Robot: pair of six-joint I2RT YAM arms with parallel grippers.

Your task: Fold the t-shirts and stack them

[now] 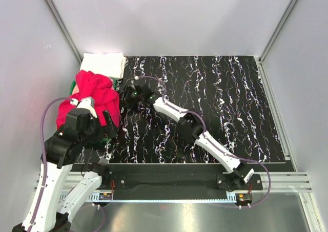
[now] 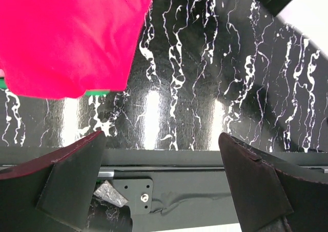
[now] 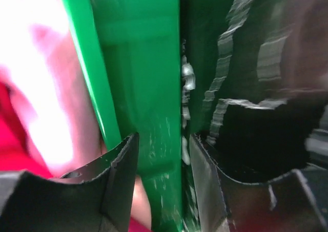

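A heap of magenta-pink t-shirts (image 1: pixel 92 93) fills the green basket (image 1: pixel 108 138) at the table's left edge. A folded white cloth (image 1: pixel 104 65) lies behind it, with no print showing. My left gripper (image 1: pixel 107 123) hovers by the heap's near right side, wide open and empty (image 2: pixel 164 175). A pink shirt (image 2: pixel 66 37) hangs at the upper left of the left wrist view. My right gripper (image 1: pixel 125 95) reaches to the basket's right side. In the right wrist view its jaws (image 3: pixel 163 175) are both outside the green basket, close to the wall's outer face, with blurred pink fabric (image 3: pixel 36 73) inside.
The black marbled mat (image 1: pixel 215 104) covers the table to the right of the basket. White enclosure walls stand on all sides. The arms' base rail (image 1: pixel 169 180) runs along the near edge.
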